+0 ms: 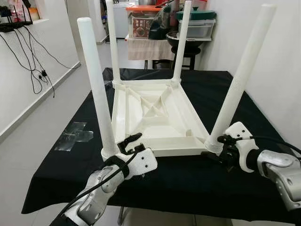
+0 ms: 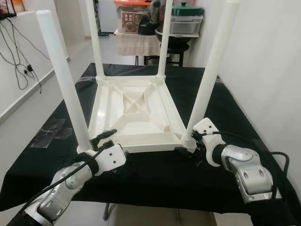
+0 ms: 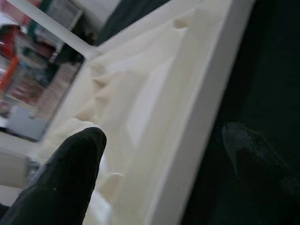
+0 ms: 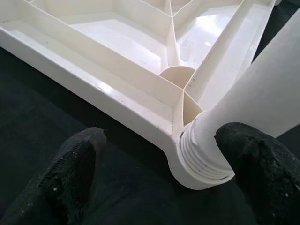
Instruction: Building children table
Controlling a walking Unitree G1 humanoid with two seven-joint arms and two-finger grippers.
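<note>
Meanwhile, right gripper point(image 4: 161, 176), fingers spread, straddles the upright near-right leg point(image 1: 241, 80) at its threaded base; left gripper's point(image 1: 131, 143) spread unclear.

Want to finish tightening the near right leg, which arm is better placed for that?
Right. The right gripper already straddles the threaded base of the near right leg, fingers open. The left gripper sits by the opposite near corner.

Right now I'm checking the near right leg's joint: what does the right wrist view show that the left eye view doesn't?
Right wrist view: thread rings where the leg meets the corner socket, one fingertip touching there.

Left eye view: all four legs upright, black cloth, left end effector at the near left leg.

Both: upturned white tabletop, right end effector open.
</note>
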